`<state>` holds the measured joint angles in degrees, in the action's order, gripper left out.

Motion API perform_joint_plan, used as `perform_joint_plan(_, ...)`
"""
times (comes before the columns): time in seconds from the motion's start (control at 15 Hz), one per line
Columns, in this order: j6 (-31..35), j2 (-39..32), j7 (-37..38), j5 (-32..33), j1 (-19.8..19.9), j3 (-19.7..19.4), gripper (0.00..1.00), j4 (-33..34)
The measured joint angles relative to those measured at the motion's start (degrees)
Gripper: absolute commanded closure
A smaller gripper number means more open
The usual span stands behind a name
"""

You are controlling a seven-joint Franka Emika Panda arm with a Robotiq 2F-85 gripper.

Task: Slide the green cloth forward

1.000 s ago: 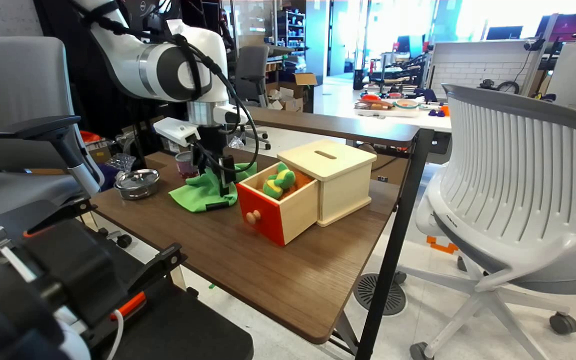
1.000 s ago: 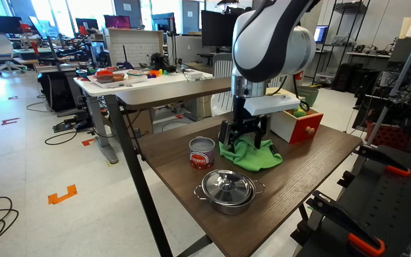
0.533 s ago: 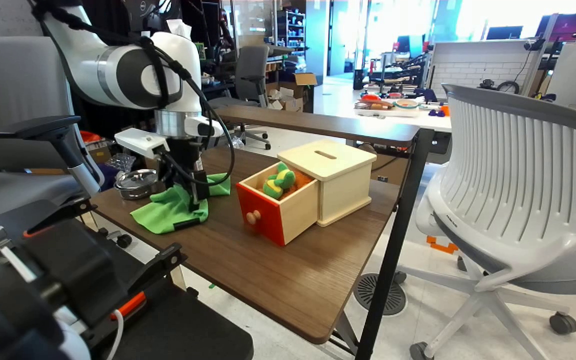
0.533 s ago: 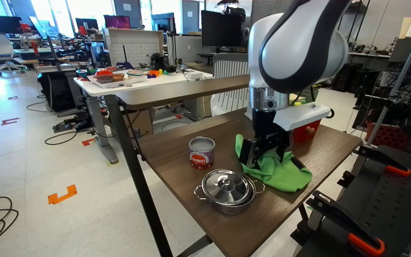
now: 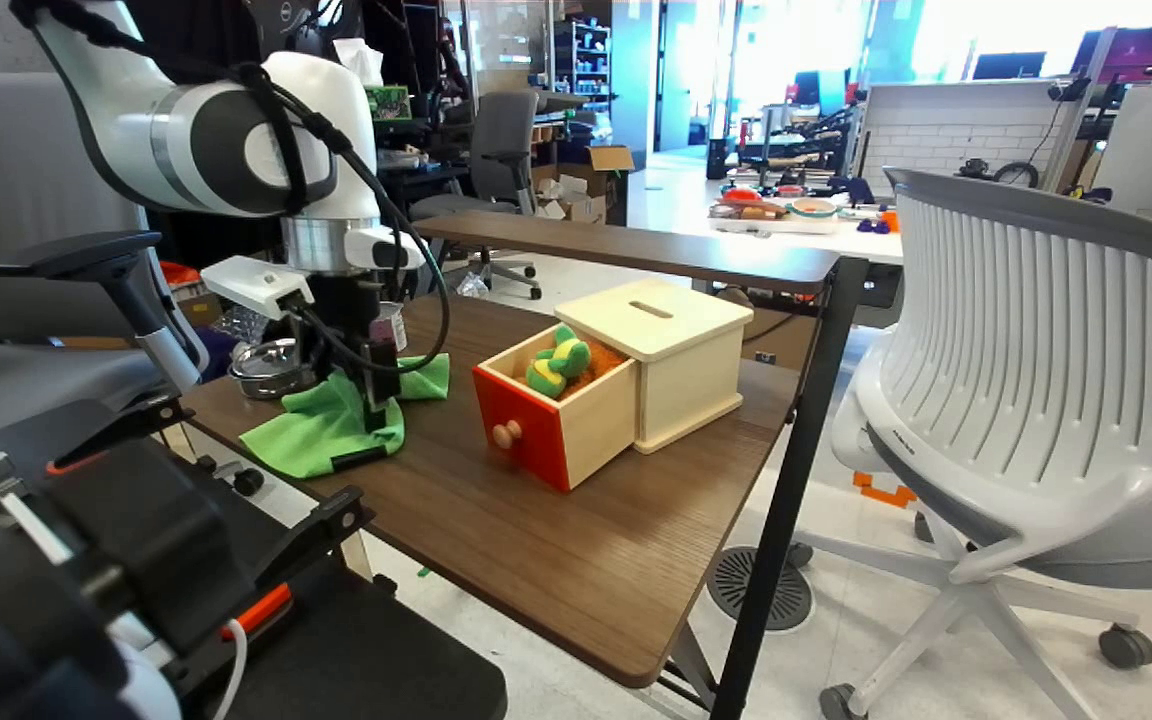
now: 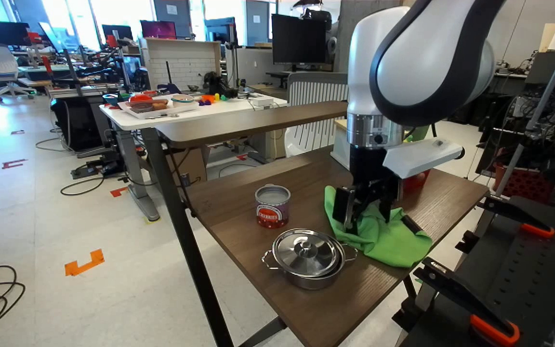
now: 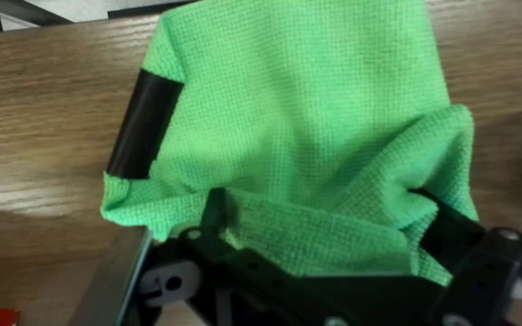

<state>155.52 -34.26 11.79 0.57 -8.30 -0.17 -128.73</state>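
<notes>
The green cloth (image 5: 311, 440) lies rumpled on the brown table, with a black band along one side. It also shows in an exterior view (image 6: 398, 246) and fills much of the wrist view (image 7: 297, 104). One edge reaches the table's long edge in the wrist view. My gripper (image 7: 326, 208) points down with its fingers wide apart, and folds of cloth lie between them. Its fingertips press on or into the cloth in both exterior views (image 6: 368, 221) (image 5: 373, 418). Part of the right finger is covered by a fold in the wrist view.
A lidded metal pot (image 6: 309, 258) stands close beside the cloth. A cherries can (image 6: 272, 207) stands behind the pot. A wooden box (image 5: 691, 370) has its red-fronted drawer (image 5: 526, 430) pulled out, holding a green-yellow toy (image 5: 558, 362). Black clamps (image 6: 465, 294) stand beyond the table edge.
My gripper has moved away from the wooden box toward the table's long edge, and the cloth has slid with it. The fingers stay apart. The pot, can and box have not moved.
</notes>
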Motion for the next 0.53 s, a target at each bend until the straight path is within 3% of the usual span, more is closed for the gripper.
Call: perform_joint_plan(0.53,-0.06,13.56,3.19,-4.12,0.07,2.03,0.0,-4.8)
